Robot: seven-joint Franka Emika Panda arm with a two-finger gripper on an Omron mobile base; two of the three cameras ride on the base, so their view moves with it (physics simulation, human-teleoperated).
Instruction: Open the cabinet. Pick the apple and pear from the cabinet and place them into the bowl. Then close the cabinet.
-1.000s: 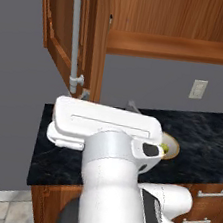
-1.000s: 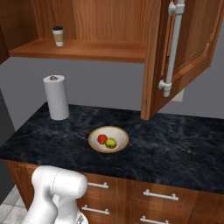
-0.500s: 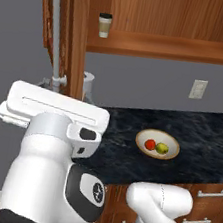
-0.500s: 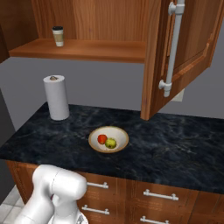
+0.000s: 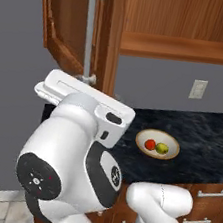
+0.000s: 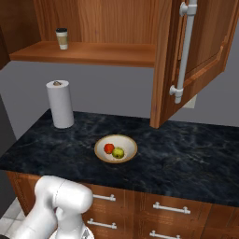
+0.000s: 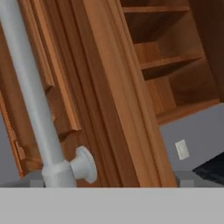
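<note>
Left base view first: the arm's big white body bulks up in front, its hand [image 5: 84, 102] raised at the lower end of the left door's silver handle [image 5: 88, 29], and the fingers themselves are hidden behind the hand. The cabinet [image 5: 162, 25] stands open, left door [image 5: 60, 30] swung out just above the hand. Off to the hand's right and lower, on the dark counter [image 5: 206, 133], sits the bowl [image 5: 157, 143], and it is loaded: apple [image 5: 150, 144] on the left, pear [image 5: 162, 148] touching it on the right. A wall outlet [image 5: 198, 89] shows further right, above the bowl. Over to the right base view: bowl [image 6: 115, 149] in the middle of the counter [image 6: 186, 149], apple [image 6: 108, 148] and pear [image 6: 118, 152] side by side inside it. The right door [image 6: 196, 51] hangs wide open with its long handle [image 6: 186, 51]. On the cabinet shelf [image 6: 84, 52] stands a paper cup [image 6: 61, 38], and a paper towel roll [image 6: 60, 103] is upright on the counter below it. Now the hand view: the left door's handle [image 7: 33, 100] runs right past the camera, its lower mount [image 7: 83, 164] very close, the door edge [image 7: 118, 96] just beyond, bare cabinet shelves [image 7: 170, 61] further in. The jaws stand fully apart, gripping nothing; whether a finger touches the handle I cannot tell.
</note>
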